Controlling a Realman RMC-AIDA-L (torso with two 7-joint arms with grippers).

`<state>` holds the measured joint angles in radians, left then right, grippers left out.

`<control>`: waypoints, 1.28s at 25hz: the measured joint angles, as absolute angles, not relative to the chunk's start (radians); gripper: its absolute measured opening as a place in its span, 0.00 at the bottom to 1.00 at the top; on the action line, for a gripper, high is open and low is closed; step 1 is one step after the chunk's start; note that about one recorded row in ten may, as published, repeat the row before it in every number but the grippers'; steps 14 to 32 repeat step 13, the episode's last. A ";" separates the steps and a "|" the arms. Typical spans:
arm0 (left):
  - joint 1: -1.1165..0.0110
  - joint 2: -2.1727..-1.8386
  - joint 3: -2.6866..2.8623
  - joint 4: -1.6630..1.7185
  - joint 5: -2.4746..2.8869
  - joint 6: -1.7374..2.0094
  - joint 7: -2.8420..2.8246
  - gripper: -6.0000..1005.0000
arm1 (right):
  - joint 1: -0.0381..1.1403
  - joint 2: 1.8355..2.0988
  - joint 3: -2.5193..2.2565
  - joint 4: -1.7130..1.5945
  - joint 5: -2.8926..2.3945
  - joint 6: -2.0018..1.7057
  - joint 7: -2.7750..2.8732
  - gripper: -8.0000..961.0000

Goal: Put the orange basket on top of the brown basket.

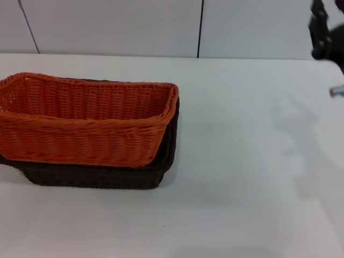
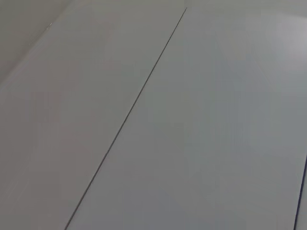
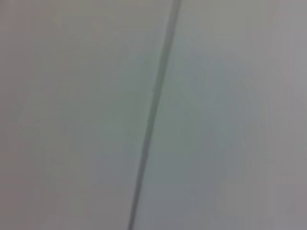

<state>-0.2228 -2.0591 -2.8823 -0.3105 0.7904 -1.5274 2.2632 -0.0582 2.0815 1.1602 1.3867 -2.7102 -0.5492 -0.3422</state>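
The orange basket (image 1: 80, 121) rests inside and on top of the brown basket (image 1: 107, 174) at the left of the white table in the head view. The orange one sits slightly askew, so the brown rim shows along the front and right side. Part of my right arm (image 1: 325, 35) shows at the top right edge of the head view, raised well away from both baskets. My left gripper is out of view. Both wrist views show only pale wall panels with a dark seam.
The white table (image 1: 242, 177) stretches to the right of the baskets. Behind it stands a pale panelled wall (image 1: 134, 27) with vertical seams. The arm's shadow falls on the table at the right.
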 joint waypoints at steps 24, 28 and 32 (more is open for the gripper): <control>-0.205 -2.057 -2.774 -0.309 0.799 -1.455 2.266 0.59 | -0.089 2.073 1.146 1.312 -2.601 -0.543 -0.362 0.36; -0.205 -2.057 -2.774 -0.309 0.799 -1.455 2.266 0.59 | -0.089 2.073 1.146 1.312 -2.601 -0.543 -0.362 0.36; -0.205 -2.057 -2.774 -0.309 0.799 -1.455 2.266 0.59 | -0.089 2.073 1.146 1.312 -2.601 -0.543 -0.362 0.36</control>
